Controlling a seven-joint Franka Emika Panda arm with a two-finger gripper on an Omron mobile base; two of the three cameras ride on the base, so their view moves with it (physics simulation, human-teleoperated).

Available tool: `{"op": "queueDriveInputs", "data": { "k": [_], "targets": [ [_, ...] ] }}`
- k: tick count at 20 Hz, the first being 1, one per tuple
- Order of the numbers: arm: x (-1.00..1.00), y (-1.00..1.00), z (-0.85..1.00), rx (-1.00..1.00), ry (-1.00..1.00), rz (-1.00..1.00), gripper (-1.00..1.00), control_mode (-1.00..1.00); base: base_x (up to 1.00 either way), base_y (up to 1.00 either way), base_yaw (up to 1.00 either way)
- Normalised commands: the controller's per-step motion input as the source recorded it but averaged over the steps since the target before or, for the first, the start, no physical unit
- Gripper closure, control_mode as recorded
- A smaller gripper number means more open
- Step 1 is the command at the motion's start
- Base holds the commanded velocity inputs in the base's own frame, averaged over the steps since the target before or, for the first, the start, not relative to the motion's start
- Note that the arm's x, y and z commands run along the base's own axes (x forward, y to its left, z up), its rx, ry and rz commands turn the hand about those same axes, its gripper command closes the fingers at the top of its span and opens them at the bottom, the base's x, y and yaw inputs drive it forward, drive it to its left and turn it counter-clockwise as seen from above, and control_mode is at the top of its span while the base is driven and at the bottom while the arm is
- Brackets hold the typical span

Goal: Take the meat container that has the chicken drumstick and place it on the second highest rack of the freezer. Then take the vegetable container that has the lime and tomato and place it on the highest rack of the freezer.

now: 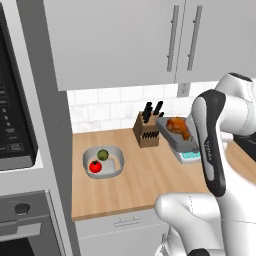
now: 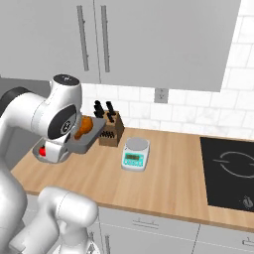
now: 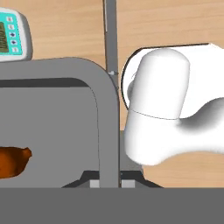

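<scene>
Closest to the base cameras, the white arm bends up over the front edge of the wooden counter (image 1: 145,185). In the hand view the gripper (image 3: 109,183) has its two fingertips pressed tight on the thin rim of the grey meat container (image 3: 65,127), one tip on each side of the wall, so the container is pinched by its edge. The chicken drumstick (image 3: 13,161) lies inside it, at the left of that view.

In the left base view the meat container (image 1: 175,137) hangs lifted above the counter with the drumstick (image 1: 178,127) on it, tilted, and partly hidden behind the dark forearm. Just under and beside it sits the kitchen scale (image 1: 190,156), white with a teal panel; in the right base view the scale (image 2: 135,153) stands free on the wood, to the right of the raised container (image 2: 87,138).

A little farther back, the knife block (image 1: 146,131) with dark handles stands upright near the wall, just beside the lifted container.

To the left on the counter, well apart from the gripper, rests the vegetable container (image 1: 103,161), a grey bowl-like tray holding the tomato (image 1: 95,166) and the lime (image 1: 103,154), the two just beside each other.

At the far right of the right base view, a black cooktop (image 2: 230,171) is set into the counter. Behind everything runs the white tiled wall (image 1: 110,105), with grey upper cabinets (image 1: 115,40) above. A tall oven column (image 1: 22,150) stands at the left edge of the counter.
</scene>
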Motion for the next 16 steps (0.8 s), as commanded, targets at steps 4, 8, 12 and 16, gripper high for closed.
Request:
{"op": "queueDriveInputs", "data": {
  "k": [4,8,12,16],
  "targets": [
    [0.0,0.0,0.0,0.0,0.0,-0.03,1.0,-1.0,0.0,0.0,0.0],
    [0.0,0.0,0.0,0.0,0.0,0.0,1.0,1.0,-0.08,-0.07,0.0],
    [0.0,0.0,0.0,0.0,0.0,0.0,1.0,1.0,-0.92,-0.48,0.12],
    [0.0,0.0,0.0,0.0,0.0,0.0,1.0,1.0,-0.96,-0.55,0.41]
  ]
}}
